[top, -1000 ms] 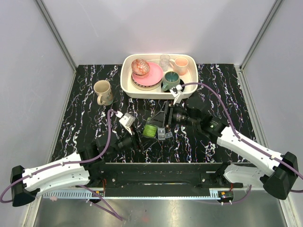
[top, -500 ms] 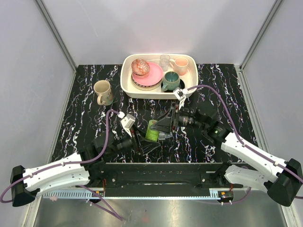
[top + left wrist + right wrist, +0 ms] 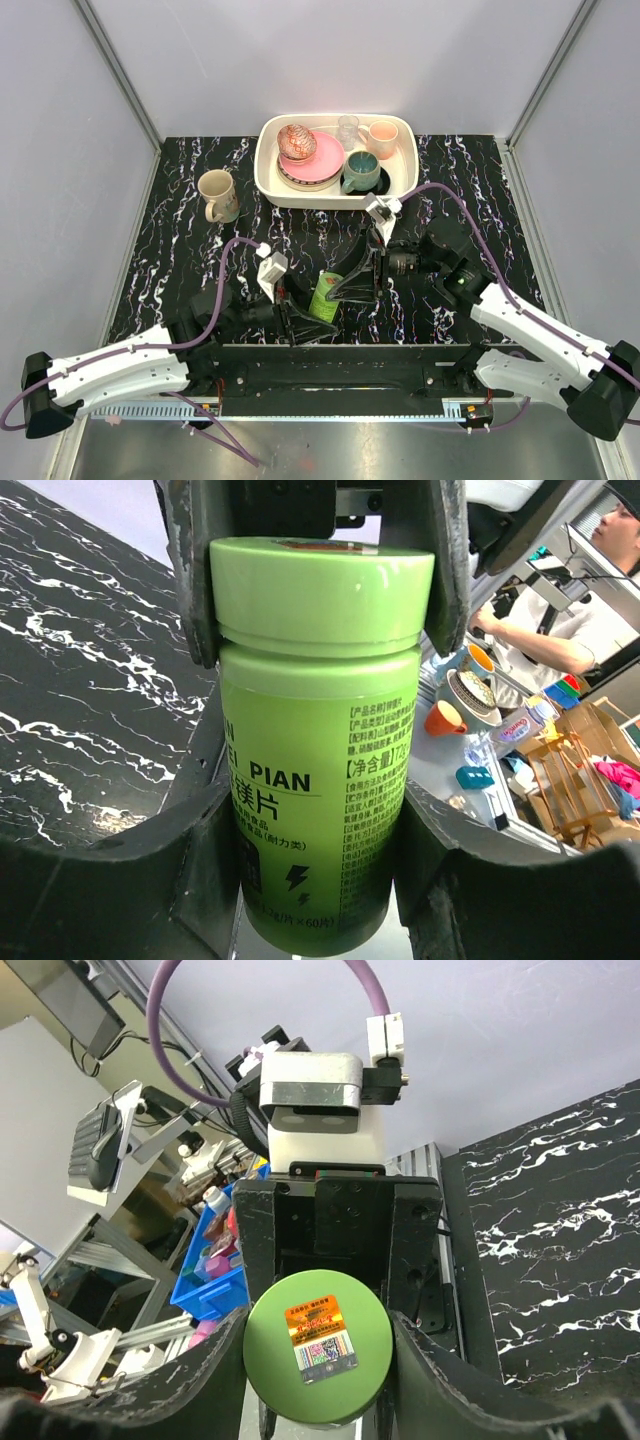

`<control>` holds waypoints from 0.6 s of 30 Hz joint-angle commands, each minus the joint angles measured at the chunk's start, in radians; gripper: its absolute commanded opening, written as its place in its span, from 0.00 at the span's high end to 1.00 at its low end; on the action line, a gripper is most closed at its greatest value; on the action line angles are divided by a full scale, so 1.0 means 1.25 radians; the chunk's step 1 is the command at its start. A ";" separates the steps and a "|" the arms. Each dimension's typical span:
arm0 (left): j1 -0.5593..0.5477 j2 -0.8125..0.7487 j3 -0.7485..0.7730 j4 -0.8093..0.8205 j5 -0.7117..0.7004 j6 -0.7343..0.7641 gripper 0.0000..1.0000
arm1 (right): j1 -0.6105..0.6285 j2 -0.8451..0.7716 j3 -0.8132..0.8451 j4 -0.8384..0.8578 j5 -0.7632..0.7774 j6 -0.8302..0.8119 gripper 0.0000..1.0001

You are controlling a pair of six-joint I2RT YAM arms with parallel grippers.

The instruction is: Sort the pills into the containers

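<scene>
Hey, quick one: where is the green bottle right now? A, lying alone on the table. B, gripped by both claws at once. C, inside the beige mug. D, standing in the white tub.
B: the left claw clamps the body of the green bottle, while the right claw closes on its cap end.

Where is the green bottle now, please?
In the top view the bottle is near the table's front centre, the left gripper clamping its body, the right gripper its cap.
</scene>
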 commanded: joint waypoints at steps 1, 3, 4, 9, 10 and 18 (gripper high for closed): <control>0.003 -0.024 0.032 0.067 0.052 0.012 1.00 | 0.007 -0.035 0.033 0.001 -0.086 -0.023 1.00; 0.003 -0.026 0.030 0.065 0.057 0.012 1.00 | 0.007 -0.043 0.034 0.000 -0.083 -0.022 1.00; 0.003 -0.026 0.030 0.065 0.059 0.013 1.00 | 0.007 -0.042 0.033 0.001 -0.076 -0.018 1.00; 0.003 -0.024 0.033 0.032 0.031 0.024 1.00 | 0.007 -0.043 0.034 0.002 -0.007 0.027 0.27; 0.003 -0.023 0.035 0.024 0.026 0.027 1.00 | 0.007 -0.045 0.035 -0.004 0.008 0.030 0.23; 0.003 -0.013 0.068 -0.055 -0.025 0.059 1.00 | 0.007 -0.055 0.103 -0.205 0.276 0.008 0.12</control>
